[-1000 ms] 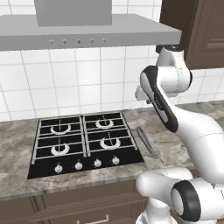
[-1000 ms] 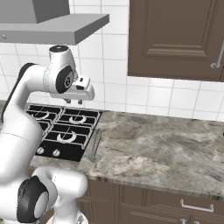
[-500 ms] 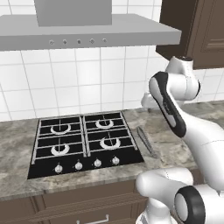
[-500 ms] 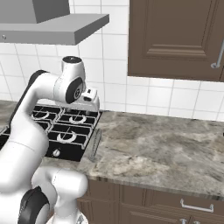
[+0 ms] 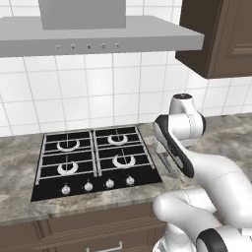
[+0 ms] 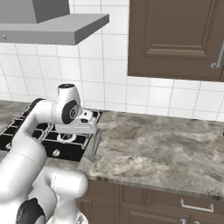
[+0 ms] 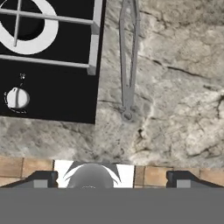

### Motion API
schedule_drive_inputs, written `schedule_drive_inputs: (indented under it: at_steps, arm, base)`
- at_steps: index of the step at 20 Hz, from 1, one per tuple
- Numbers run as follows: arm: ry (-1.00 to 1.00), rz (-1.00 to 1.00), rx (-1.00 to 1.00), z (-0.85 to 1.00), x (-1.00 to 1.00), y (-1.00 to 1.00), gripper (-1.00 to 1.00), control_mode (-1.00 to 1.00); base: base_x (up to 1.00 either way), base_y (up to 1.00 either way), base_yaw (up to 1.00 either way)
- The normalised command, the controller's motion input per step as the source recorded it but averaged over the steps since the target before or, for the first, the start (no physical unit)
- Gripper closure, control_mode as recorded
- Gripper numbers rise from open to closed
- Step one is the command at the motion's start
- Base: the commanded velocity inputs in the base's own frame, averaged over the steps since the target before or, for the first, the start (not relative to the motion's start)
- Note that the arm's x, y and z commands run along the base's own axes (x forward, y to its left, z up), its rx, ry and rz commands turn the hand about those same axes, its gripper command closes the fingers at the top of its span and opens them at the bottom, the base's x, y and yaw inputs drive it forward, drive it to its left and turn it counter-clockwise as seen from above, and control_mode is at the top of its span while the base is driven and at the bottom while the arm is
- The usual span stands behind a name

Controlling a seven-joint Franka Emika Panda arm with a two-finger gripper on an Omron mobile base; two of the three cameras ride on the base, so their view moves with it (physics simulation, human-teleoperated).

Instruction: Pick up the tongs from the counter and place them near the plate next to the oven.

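Note:
The tongs (image 7: 128, 65) lie flat on the counter (image 7: 179, 87), slim grey metal with two narrow arms joined at the end nearest my hand. They run along the hob's right edge (image 6: 94, 144), and the arm partly covers them (image 5: 164, 162) in the left base view. My gripper (image 7: 111, 179) hangs above the tongs' joined end, open, its fingertips (image 7: 41, 179) wide apart with nothing between them. In the right base view the hand (image 6: 83, 124) points down beside the hob. The plate and the oven are out of view.
A black gas hob (image 5: 93, 157) with grates and knobs (image 7: 16, 98) sits left of the tongs. A range hood (image 5: 98, 39) hangs above it. Dark upper cabinets (image 6: 175, 39) hang over the marbled counter (image 6: 157, 148), which stretches to the right. The counter's front edge is close below my hand.
The hand has come down from chest height by the hood toward the counter at the hob's right edge, still pointing downward. Its jaws have spread apart. The tongs have not moved.

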Motion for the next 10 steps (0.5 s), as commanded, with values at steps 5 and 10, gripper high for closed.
schedule_drive_inputs:
  at_steps: [5,10]
  arm:
    - [0.01,0.03,0.00,-0.57,0.31,-0.25,-1.00,-1.00]
    - [0.01,0.04,0.02,-0.13,0.52,-0.24,-1.00,-1.00]
  base:
    - [0.00,0.00,0.00]
    - [0.00,0.00,0.00]
